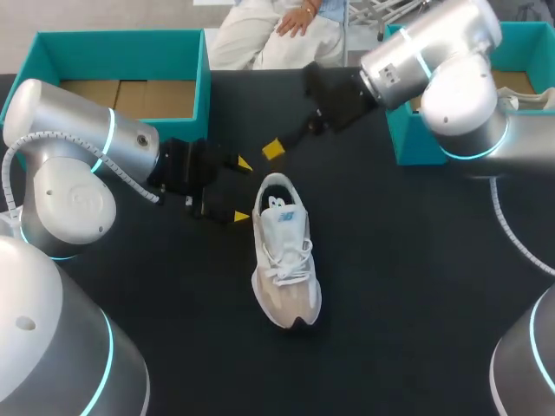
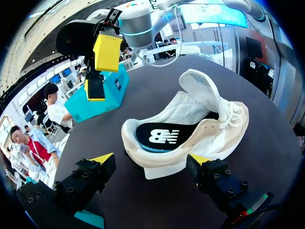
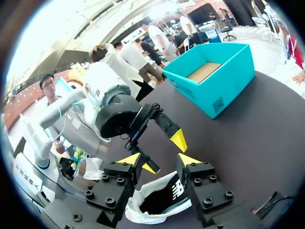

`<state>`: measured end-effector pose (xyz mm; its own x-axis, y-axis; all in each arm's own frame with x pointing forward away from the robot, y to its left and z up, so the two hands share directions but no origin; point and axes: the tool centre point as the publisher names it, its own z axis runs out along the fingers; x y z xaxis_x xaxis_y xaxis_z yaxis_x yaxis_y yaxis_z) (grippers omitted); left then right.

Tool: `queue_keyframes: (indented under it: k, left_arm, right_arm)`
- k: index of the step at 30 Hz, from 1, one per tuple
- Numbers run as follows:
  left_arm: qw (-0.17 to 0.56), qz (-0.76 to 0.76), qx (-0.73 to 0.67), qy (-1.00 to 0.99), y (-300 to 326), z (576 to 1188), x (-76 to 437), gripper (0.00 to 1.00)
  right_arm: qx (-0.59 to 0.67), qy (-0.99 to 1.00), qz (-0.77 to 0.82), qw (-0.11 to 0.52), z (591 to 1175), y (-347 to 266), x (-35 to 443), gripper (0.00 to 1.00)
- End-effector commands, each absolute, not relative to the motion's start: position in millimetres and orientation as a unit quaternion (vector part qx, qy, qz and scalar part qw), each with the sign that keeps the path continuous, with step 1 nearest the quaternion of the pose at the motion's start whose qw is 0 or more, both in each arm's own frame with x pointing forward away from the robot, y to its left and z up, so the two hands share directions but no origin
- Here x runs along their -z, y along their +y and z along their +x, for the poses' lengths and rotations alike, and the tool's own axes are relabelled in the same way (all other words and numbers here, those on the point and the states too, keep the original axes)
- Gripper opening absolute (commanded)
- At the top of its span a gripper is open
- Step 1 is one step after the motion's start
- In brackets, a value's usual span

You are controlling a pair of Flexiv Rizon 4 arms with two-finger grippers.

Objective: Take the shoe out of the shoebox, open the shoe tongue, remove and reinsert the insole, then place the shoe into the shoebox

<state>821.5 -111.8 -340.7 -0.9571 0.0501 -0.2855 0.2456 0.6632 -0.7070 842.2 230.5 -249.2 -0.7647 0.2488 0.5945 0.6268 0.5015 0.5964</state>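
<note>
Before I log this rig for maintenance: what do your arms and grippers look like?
The left arm and right arm are rounded silver-grey shells with glowing cyan joint rings and white coiled cables. The left gripper and right gripper are black, bolted blocks with yellow wedge tips.

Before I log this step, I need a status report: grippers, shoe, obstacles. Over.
Left gripper open, at heel of shoe. Right gripper open, beyond the heel, not touching. Shoe upright on table, insole in. Nothing between grippers and shoe.
</note>
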Motion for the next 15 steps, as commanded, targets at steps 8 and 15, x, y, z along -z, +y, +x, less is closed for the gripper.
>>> queue_keyframes:
  k: [8, 15]
  left_arm:
    - [0.122, 0.082, 0.401, 0.904, -112, 821, 341, 1.00]
    - [0.119, 0.101, 0.426, 0.891, -95, 815, 320, 1.00]
  right_arm:
    - [0.414, -0.811, -0.360, 0.203, 824, 209, 243, 0.00]
    - [0.399, -0.811, -0.378, 0.200, 823, 210, 245, 0.00]
